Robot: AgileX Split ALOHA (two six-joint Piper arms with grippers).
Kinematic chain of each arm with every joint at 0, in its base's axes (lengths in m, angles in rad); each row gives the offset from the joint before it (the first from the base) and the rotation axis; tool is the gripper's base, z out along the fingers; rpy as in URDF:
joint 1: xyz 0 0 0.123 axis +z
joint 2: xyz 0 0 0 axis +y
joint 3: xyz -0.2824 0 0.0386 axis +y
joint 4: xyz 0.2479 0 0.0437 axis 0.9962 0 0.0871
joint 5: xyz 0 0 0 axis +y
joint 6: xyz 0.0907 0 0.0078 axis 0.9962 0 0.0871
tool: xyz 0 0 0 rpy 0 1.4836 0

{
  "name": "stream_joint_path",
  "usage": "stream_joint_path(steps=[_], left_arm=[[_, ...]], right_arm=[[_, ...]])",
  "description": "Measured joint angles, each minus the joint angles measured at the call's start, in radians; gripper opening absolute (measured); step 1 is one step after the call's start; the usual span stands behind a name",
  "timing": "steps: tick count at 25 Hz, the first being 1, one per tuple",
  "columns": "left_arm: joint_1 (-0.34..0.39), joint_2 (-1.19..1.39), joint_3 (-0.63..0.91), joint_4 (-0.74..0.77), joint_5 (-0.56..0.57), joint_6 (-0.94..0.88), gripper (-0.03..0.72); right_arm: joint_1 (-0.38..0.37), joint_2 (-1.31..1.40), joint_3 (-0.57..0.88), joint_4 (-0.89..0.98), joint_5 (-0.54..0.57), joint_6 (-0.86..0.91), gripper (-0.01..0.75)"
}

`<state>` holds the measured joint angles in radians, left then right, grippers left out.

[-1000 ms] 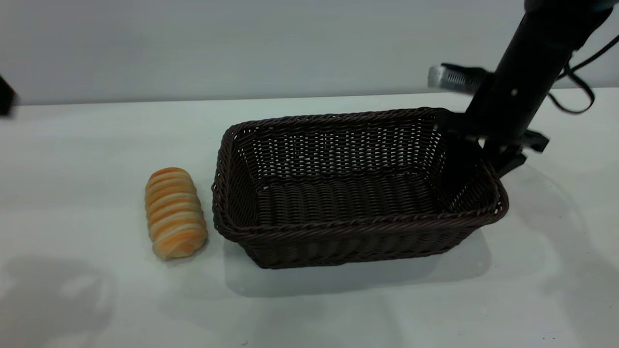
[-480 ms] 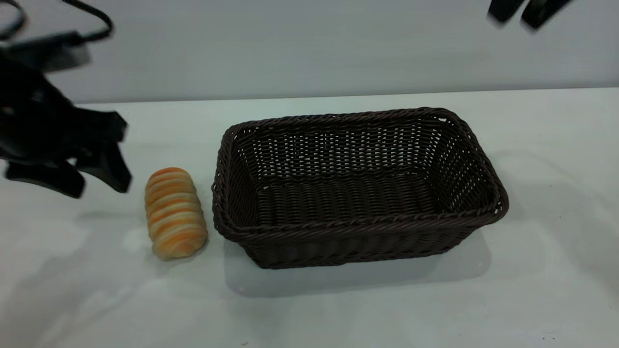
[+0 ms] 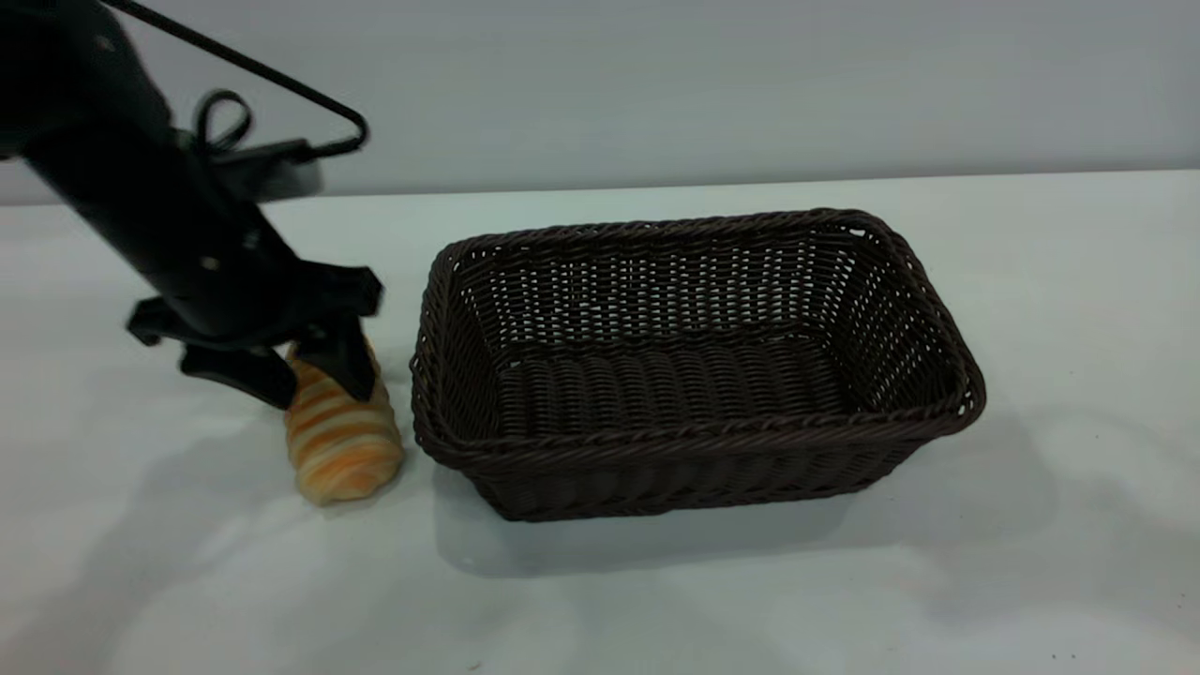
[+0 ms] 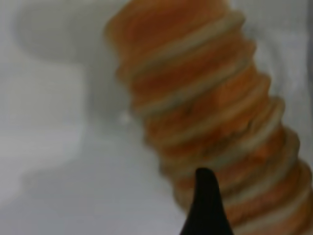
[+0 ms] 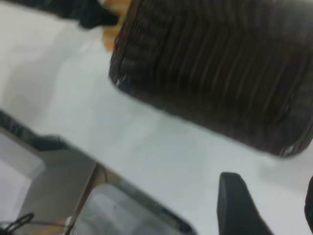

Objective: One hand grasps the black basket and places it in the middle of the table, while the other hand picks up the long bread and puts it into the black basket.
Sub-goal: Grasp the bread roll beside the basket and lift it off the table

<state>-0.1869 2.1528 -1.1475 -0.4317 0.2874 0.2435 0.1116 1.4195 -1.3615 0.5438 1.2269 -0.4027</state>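
Half a second before, the left gripper (image 3: 302,377) had hung out beside the bread toward the table's left edge; by this moment it had come down over the far end of the long bread (image 3: 341,433), and the right arm had left the exterior view entirely. The left gripper's fingers were spread, one on each side of the loaf's far end, not visibly pressing it. The bread lay on the table (image 3: 656,600) near the left edge, its long axis running from far edge to near edge, directly below the gripper. The black basket (image 3: 689,450) sat mid-table just beside the bread, its near wall probably the only obstacle. The right gripper (image 5: 266,208) hovered high above, apparently parted.
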Motion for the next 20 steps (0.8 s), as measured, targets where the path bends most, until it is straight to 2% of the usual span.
stream_joint_path(steps=[3, 5, 7, 10, 12, 20], left_arm=[[-0.015, 0.053, -0.027, -0.001, -0.017, 0.0, 0.566], [-0.017, 0.076, -0.035, -0.001, -0.028, 0.001, 0.521], [-0.017, 0.086, -0.038, 0.0, -0.03, 0.001, 0.426], [-0.013, 0.088, -0.039, 0.016, -0.026, 0.001, 0.179], [-0.005, 0.085, -0.039, 0.032, -0.02, -0.001, 0.094], [0.079, -0.101, -0.036, 0.122, 0.102, -0.004, 0.087]], right_arm=[[0.0, -0.123, 0.141, -0.003, 0.0, -0.007, 0.357], [0.0, -0.219, 0.224, -0.01, 0.001, -0.015, 0.357], [0.0, -0.317, 0.308, -0.022, 0.001, -0.033, 0.357], [0.0, -0.475, 0.441, -0.06, 0.006, -0.044, 0.357], [0.0, -0.577, 0.517, -0.101, 0.011, -0.041, 0.357], [0.0, -0.903, 0.752, -0.309, 0.013, 0.084, 0.357]])
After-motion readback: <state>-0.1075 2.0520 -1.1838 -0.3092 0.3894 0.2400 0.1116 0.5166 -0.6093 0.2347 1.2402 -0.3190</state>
